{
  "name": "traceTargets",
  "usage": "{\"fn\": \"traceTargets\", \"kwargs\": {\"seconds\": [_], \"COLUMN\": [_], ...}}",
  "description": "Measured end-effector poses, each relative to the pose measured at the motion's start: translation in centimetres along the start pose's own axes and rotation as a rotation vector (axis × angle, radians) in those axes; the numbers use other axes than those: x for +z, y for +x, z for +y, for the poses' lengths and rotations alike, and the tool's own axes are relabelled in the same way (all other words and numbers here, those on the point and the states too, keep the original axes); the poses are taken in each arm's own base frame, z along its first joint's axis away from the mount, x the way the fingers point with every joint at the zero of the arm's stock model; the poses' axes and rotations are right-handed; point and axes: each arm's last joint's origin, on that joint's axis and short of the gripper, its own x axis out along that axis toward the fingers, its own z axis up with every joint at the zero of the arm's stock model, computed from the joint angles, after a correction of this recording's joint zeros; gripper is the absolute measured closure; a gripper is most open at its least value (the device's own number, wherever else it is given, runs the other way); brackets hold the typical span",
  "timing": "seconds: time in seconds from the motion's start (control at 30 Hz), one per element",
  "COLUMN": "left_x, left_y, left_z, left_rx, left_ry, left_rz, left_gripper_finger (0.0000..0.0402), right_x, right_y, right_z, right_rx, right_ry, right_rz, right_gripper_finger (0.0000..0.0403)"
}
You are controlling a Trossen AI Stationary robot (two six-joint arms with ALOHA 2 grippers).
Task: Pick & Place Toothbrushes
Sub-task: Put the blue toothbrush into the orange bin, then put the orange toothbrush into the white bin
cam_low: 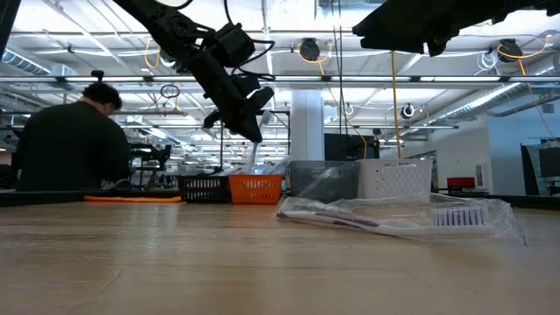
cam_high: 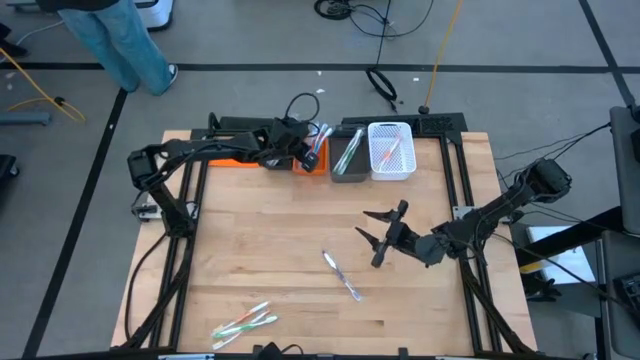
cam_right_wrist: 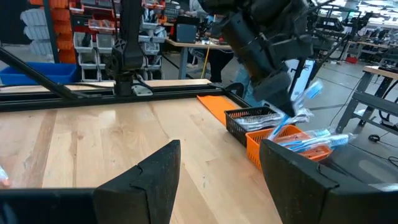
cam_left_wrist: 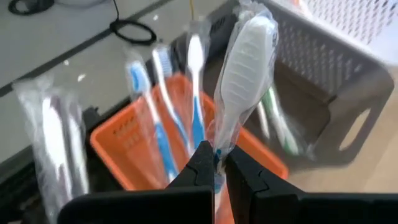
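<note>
- Near edge, left of centre: loose toothbrushes (cam_high: 243,322) lie on the table (cam_high: 260,230), green and red accents, still to pick. Risk: they lie touching or nearly so, so a grab may lift two at once.
- Mid table: one wrapped toothbrush (cam_high: 341,275) lies flat, slanted. In the low view its clear wrapper (cam_low: 398,215) looks crinkly and slick, so it could slip from a pinch or skid away.
- Right gripper (cam_high: 383,238) hovers over the table just right of and beyond that toothbrush, fingers (cam_right_wrist: 158,171) part open, holding nothing. Risk: coming down off-line, it nudges the brush instead of straddling it.
- Far left: left gripper (cam_left_wrist: 215,163) is above the orange bin (cam_high: 312,158), fingers (cam_left_wrist: 198,167) clenched on a packaged toothbrush (cam_left_wrist: 242,74) low on its wrap, head end up.
- Risk here: the grip is thin and near one end, so the brush can swing or slide out. On release it may catch on the blue brushes (cam_left_wrist: 163,118) already standing in the bin, lean over the rim, or tip into the neighbouring bin.
- Bins sit in a row at the far edge: black bin (cam_right_wrist: 252,119), orange, grey bin (cam_high: 349,158), white bin (cam_high: 391,152). They are close together, so a wrong-bin drop is easy.
- Surface: pale wood planks, smooth, framed by dark rails. Nothing stops a brush sliding.
- Room: open workshop, grey floor with black tape lines, cable loops (cam_high: 382,82) and a yellow cable beyond the table. A person (cam_high: 115,40) stands at far left, with their back turned in the low view.
</note>
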Motion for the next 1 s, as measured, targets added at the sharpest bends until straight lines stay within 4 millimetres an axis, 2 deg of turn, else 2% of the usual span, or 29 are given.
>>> {"fn": "traceTargets", "kwargs": {"seconds": [0.17, 1.0], "left_x": [-0.23, -0.41], "left_y": [0.58, 0.85], "left_z": [-0.07, 0.14], "left_rx": [-0.006, 0.067], "left_ry": [-0.001, -0.043], "left_rz": [0.008, 0.004], "left_gripper_finger": [0.0392, 0.0207], "right_x": [-0.06, -0.24], "right_y": [0.03, 0.03], "right_z": [-0.05, -0.06], "right_rx": [-0.001, 0.000], "right_ry": [-0.004, -0.016], "right_rz": [0.001, 0.013], "right_gripper_finger": [0.0191, 0.0190]}}
